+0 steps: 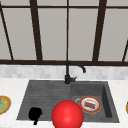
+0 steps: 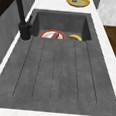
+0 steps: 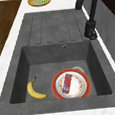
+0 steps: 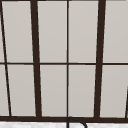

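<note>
Black left robot hand [image 1: 35, 113], grip unreadable; red ball [image 1: 67, 115] hides the banana [image 3: 35, 90].

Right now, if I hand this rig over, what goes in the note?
Left hand: low over the drainboard, front left.
Red-rimmed plate with a red bar on it lies in the sink basin; banana beside it, apart.
Red ball sits in the front view's foreground.
Yellow plate on the left counter.
The hand touches neither plate nor banana.

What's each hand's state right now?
Left hand: above the drainboard, beside the red ball; open or closed cannot be told.
Right hand: cannot be told.
</note>
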{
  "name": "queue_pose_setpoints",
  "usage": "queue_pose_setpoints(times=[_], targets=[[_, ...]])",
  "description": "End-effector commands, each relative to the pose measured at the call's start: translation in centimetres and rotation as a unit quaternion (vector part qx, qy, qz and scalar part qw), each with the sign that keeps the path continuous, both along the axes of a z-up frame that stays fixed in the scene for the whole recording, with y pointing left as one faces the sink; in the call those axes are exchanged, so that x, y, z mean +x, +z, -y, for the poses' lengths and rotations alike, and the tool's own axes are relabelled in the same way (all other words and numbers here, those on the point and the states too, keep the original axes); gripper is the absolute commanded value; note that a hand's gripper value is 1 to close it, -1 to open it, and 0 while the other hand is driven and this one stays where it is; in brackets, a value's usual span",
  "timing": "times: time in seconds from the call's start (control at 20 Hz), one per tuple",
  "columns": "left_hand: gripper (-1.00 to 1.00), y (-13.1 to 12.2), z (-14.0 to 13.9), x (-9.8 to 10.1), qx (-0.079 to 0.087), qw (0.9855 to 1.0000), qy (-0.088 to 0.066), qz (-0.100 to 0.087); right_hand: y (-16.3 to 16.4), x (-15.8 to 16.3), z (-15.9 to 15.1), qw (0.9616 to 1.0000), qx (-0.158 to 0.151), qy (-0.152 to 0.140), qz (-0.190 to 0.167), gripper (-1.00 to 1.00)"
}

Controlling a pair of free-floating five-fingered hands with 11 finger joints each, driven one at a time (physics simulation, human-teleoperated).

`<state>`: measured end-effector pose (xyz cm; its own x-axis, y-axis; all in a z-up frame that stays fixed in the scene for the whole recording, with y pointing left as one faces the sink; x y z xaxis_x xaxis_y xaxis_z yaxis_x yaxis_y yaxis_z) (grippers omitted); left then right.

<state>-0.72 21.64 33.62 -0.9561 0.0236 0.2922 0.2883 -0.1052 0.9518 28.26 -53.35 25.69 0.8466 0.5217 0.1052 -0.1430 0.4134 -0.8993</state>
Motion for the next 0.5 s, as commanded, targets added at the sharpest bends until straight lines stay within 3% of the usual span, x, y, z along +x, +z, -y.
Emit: queue_pose_setpoints(times=[0.0, 0.45], targets=[[0.0, 0.0, 0.0, 0.0, 0.0, 1.0, 0.0, 0.0, 0.4, 1.3, -3.1, 1.0, 0.0, 0.0, 0.0, 1.0], [0.0, 0.0, 0.0, 0.0, 0.0, 1.0, 0.0, 0.0, 0.5, 5.4, -9.8, 1.0, -0.002, 0.0, -0.007, 1.0]])
